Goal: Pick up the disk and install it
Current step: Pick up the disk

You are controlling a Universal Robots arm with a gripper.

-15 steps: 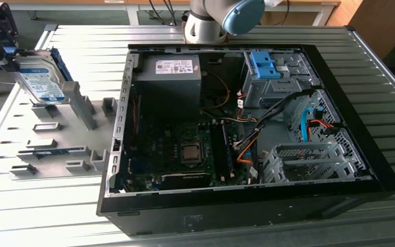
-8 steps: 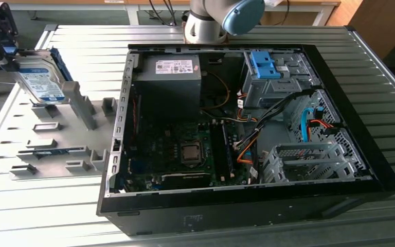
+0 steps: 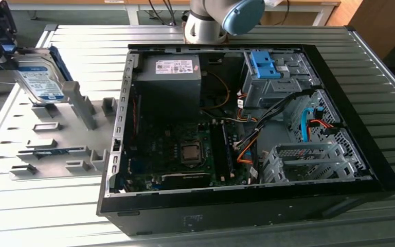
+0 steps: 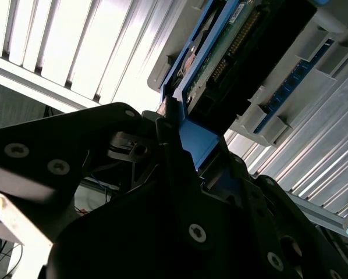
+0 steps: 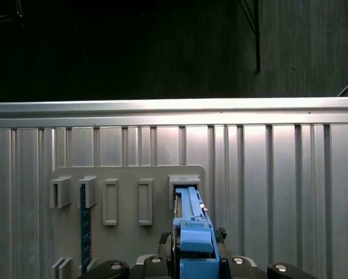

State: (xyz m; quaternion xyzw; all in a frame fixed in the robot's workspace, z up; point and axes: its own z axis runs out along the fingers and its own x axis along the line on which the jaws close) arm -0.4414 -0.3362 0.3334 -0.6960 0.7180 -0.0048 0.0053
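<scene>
While the end effector pinches the disk by its blue carrier bracket, you have the drive standing on edge at the upper left of the exterior view, over the grey fixture plate on the desk. In the second wrist view the fingers are pressed against the blue bracket on both sides, so the grip looks firm. The disk's lower end sits at the fixture's upright slot; you cannot tell from these views whether it is fully clear of it.

To do this step well, I judge you should keep the drive square to that slot and move straight along its walls. Any tilt could jam the bracket against the slot's lips. Hold the pinch on the bracket, not on the bare circuit board that faces the camera in the second wrist view.

Watch the edges. A tall grey post stands just beside the disk, toward the open computer case. The case wall rises near it. Inside the case, the drive cage lies at the lower right, with loose cables close by. Open room lies above the fixture and over the ribbed desk behind it.
</scene>
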